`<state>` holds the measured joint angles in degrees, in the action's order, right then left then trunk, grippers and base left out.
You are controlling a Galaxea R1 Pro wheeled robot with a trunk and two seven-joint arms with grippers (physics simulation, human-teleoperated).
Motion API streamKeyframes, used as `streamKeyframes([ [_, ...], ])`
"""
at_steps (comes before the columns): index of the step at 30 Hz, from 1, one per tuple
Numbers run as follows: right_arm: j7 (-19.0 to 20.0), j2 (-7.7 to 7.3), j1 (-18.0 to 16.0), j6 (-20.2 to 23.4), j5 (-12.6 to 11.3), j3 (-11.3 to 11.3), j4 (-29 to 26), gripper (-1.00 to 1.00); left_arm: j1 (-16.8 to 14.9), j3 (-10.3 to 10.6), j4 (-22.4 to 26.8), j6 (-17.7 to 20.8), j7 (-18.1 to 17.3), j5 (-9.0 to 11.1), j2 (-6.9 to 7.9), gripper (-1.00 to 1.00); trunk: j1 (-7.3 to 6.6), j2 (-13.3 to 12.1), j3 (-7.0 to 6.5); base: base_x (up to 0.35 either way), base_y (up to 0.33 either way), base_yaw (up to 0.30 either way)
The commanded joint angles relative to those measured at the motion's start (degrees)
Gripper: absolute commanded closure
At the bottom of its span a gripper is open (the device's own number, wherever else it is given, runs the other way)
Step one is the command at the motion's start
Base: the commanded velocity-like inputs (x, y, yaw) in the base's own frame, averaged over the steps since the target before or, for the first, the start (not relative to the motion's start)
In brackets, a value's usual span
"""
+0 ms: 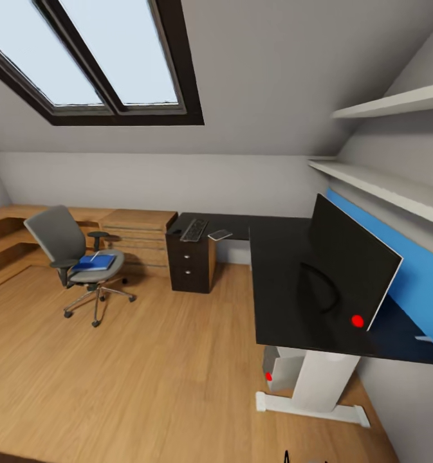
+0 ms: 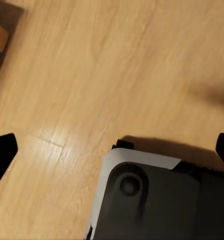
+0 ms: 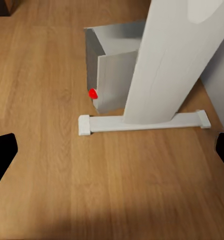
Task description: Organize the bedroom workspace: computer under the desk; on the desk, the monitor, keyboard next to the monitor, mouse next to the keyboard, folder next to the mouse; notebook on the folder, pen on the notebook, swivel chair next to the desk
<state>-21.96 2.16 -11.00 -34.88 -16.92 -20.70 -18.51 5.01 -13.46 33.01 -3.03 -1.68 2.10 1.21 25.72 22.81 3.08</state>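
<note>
Attic bedroom with a wooden floor (image 1: pixel 158 360) and a sloped skylight (image 1: pixel 94 58). The L-shaped bench (image 1: pixel 287 302), black-topped, runs along the back wall and down the right-hand wall; its white leg (image 1: pixel 322 382) stands on a flat foot, and a black drawer unit (image 1: pixel 189 260) sits under its far left end. The monitor (image 1: pixel 351 257) stands on the bench's near right arm, back towards the blue wall panel (image 1: pixel 422 289), a red dot at its lower near corner. The swivel chair (image 1: pixel 74 257) stands on the floor well apart from the bench, beside a light wooden cabinet (image 1: pixel 139 238). The computer (image 1: pixel 282 370) rests on the floor under the bench, just beside the white leg (image 3: pixel 166 65); in the right wrist view the computer (image 3: pixel 112 70) shows a red dot on its front. The folder (image 1: pixel 92 262) lies on the chair seat with a pale object on top. The keyboard (image 1: pixel 193 229) lies on the bench's far left end above the drawer unit; a small pale flat item (image 1: pixel 220 235) lies just beside it. Left tool (image 2: pixel 112 150) and right tool (image 3: pixel 112 150): fingers spread wide, holding nothing, above the floor.
</note>
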Motion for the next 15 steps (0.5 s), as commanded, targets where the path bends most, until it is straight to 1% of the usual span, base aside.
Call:
streamKeyframes([
  [1, -0.40, 0.03, -0.07, -0.19, -0.33, -0.48, 0.04, -1.00, 0.00, -0.08, 0.04, -0.10, -0.17, -0.01, -0.02, -1.00, 0.06, 0.11, 0.11, 0.267, 0.237, 0.000],
  [3, -0.38, 0.08, -0.07, -0.19, -0.32, -0.43, 0.05, -1.00, 0.00, -0.08, 0.04, -0.15, -0.17, -0.46, -0.08, -1.00, 0.06, 0.11, 0.11, 0.267, 0.236, 0.000],
  [11, -0.37, 0.19, -0.07, -0.19, -0.17, -0.57, 0.13, -1.00, 0.00, -0.08, -1.14, -1.32, -0.16, -0.96, -0.37, -1.00, 0.06, 0.11, 0.11, 0.267, 0.236, 0.000],
  [13, -0.37, 0.21, -0.07, -0.19, -0.08, -0.64, 0.14, -1.00, 0.00, -0.02, -1.44, -1.43, -0.16, -2.06, -0.79, -1.00, 0.06, 0.11, 0.11, 0.268, 0.234, 0.000],
  [15, -0.37, 0.21, -0.07, -0.19, -0.07, -0.65, 0.14, -1.00, 0.00, -0.01, -1.48, -1.47, -0.16, -2.36, -0.89, -1.00, 0.06, 0.11, 0.11, 0.269, 0.233, 0.000],
])
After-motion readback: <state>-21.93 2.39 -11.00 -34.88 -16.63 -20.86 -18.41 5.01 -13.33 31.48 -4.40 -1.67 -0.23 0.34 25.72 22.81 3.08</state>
